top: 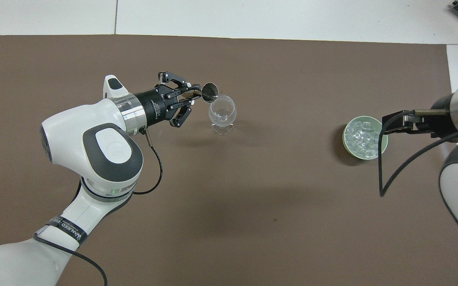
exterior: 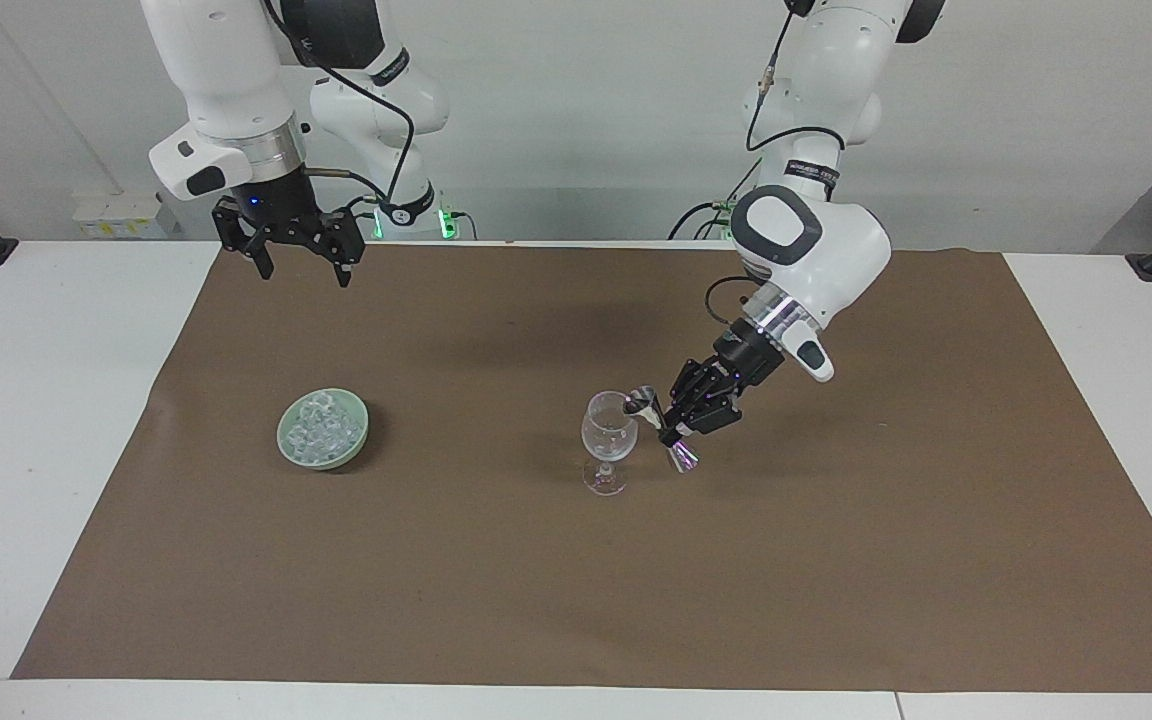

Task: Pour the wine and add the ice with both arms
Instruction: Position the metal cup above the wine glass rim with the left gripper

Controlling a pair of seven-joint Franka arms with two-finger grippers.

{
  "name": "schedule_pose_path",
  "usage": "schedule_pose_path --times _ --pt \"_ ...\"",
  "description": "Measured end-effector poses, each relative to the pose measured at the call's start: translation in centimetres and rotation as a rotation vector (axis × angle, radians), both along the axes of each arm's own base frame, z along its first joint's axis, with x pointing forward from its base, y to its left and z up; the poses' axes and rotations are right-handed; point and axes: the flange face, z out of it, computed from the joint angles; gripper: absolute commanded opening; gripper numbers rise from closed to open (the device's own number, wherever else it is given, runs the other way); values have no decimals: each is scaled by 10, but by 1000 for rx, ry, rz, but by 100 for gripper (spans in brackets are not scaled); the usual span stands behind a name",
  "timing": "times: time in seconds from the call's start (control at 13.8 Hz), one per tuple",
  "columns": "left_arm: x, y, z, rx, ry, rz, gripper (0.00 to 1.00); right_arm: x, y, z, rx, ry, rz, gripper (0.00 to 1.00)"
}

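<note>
My left tool point(exterior: 677, 424) is clamped tight on the waist of a small polished steel double-cone jigger point(exterior: 663, 430), tipped so that its upper cup leans at the rim of the clear stemmed wine glass point(exterior: 607, 440) standing mid-counter on the brown paper mat point(exterior: 836, 560). I judge the jigger light and rigid but slick; the narrow waist is the only sensible place to pinch it, since the flared cones either side keep it from sliding through. The glass looks thin-walled, top-heavy and easy to knock over by its stem, so I would keep the steel off its rim. The ice point(exterior: 320, 425), a heap of small clear glassy cubes, sits in a shallow pale green bowl point(exterior: 286, 440) toward the right arm's end of the counter, well apart from the glass; I expect the cubes to be wet, hard and slippery, best taken one at a time across flat faces. My right tool point(exterior: 301, 255) waits high with its fingers spread wide and empty. The facing view shows that height plainly, and shows the jigger's lower cone hanging beside the glass stem. The overhead view instead makes the right tool point(top: 402, 123) seem to brush the bowl's edge, yet it alone looks straight into the jigger's open mouth point(top: 210, 91) at the glass rim.
</note>
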Motion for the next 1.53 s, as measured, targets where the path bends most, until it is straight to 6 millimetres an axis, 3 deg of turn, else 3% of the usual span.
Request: schedule_pose_path --times 0.44,1.53 --pt "-10 -14 0 55 -65 -16 0 0 0 0 0 0 0 100" --pt "-17 -9 0 127 -148 -60 0 0 0 0 0 0 0 100"
